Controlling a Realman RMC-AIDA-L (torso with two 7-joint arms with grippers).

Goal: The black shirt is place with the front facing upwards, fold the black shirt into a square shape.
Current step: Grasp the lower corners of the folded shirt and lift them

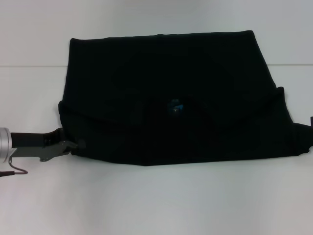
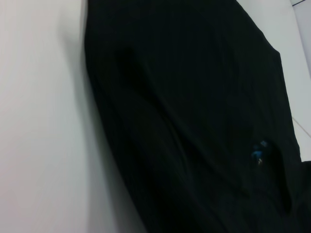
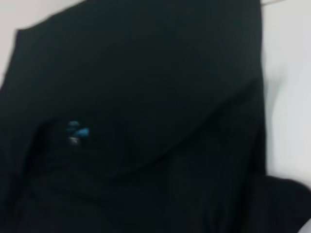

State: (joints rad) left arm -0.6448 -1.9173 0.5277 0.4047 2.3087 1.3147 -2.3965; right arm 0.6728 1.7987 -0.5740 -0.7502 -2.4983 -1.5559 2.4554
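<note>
The black shirt (image 1: pixel 171 93) lies spread wide on the white table (image 1: pixel 156 200), with its near part folded over so the small blue neck label (image 1: pixel 175 106) sits in the middle. The chest lettering is hidden. My left gripper (image 1: pixel 73 145) is low on the table at the shirt's near left corner, touching its edge. Only a dark sliver of my right gripper (image 1: pixel 311 121) shows, at the shirt's right edge. The left wrist view shows the shirt (image 2: pixel 194 116) with the label (image 2: pixel 258 151). The right wrist view shows the shirt (image 3: pixel 146 97) and the label (image 3: pixel 77 131).
Bare white table lies in front of the shirt and to its left (image 1: pixel 29 98). A faint seam line (image 1: pixel 34 66) runs across the table behind the shirt's far part. A thin red cable (image 1: pixel 14 170) hangs by the left arm.
</note>
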